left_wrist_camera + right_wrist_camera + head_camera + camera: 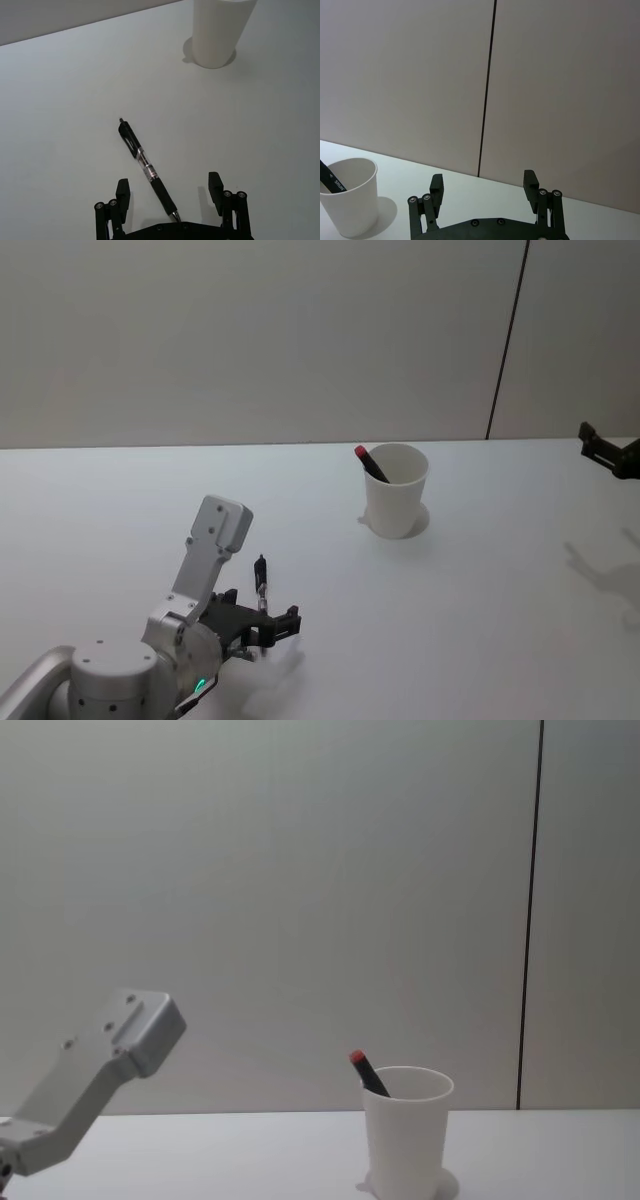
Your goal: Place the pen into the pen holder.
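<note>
Black and spread wide, the left gripper sits low at the near left of the white table. Its jaws straddle one end of the pen without touching it. That pen, black-bodied with a clear middle section, lies flat on the tabletop. Its other end points toward the far side, to the left of the pen holder. The holder stands upright farther off and to the right, well apart from the gripper. At the far right edge the right gripper hangs idle above the table, jaws apart and holding nothing.

By my reckoning the job has hardly started. The pen is not yet gripped or lifted, so closing on it, carrying it over and dropping it into the cup are all left to do. Counting up, there are two pens: one lying on the table and a second, red-topped pen already leaning inside the holder. There is one holder, and there are two grippers.
</note>
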### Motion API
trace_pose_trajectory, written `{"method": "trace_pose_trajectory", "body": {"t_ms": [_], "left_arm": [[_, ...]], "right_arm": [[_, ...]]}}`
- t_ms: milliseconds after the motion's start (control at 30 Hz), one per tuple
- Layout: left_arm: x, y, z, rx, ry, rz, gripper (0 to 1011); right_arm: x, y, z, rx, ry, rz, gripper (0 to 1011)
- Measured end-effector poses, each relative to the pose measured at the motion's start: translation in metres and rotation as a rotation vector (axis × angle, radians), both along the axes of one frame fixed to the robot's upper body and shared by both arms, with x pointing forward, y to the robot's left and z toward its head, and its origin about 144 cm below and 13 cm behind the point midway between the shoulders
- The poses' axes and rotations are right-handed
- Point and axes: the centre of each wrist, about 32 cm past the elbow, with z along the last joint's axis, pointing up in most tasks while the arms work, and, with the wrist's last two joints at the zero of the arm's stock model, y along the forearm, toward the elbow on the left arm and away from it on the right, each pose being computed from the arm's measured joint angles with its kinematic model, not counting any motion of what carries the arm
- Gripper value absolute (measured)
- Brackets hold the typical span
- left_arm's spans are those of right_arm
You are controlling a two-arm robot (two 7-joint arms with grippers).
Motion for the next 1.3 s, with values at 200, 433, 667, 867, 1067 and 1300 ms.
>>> {"method": "trace_pose_trajectory", "body": {"t_ms": [200, 433, 667, 867, 1067, 1300], "left_arm": [[0.003, 0.0, -0.003, 0.023, 0.01, -0.01, 1003], [0.006, 0.0, -0.007, 0.043, 0.017, -0.018, 1003], [0.009, 0.0, -0.01, 0.059, 0.02, -0.02, 1003], [0.012, 0.002, -0.012, 0.067, 0.023, -0.017, 1003], [0.013, 0.003, -0.014, 0.065, 0.024, -0.01, 1003], [0.014, 0.005, -0.015, 0.056, 0.024, 0.002, 942]], "right_arm": [[0.0, 0.0, 0.0, 0.0, 0.0, 0.0, 1001], [0.0, 0.0, 0.0, 0.0, 0.0, 0.0, 1002], [0.0, 0.0, 0.0, 0.0, 0.0, 0.0, 1002], [0.0, 0.0, 0.0, 0.0, 0.0, 0.0, 1002], [0.0, 0.0, 0.0, 0.0, 0.0, 0.0, 1002], [0.0, 0.0, 0.0, 0.0, 0.0, 0.0, 1001]]}}
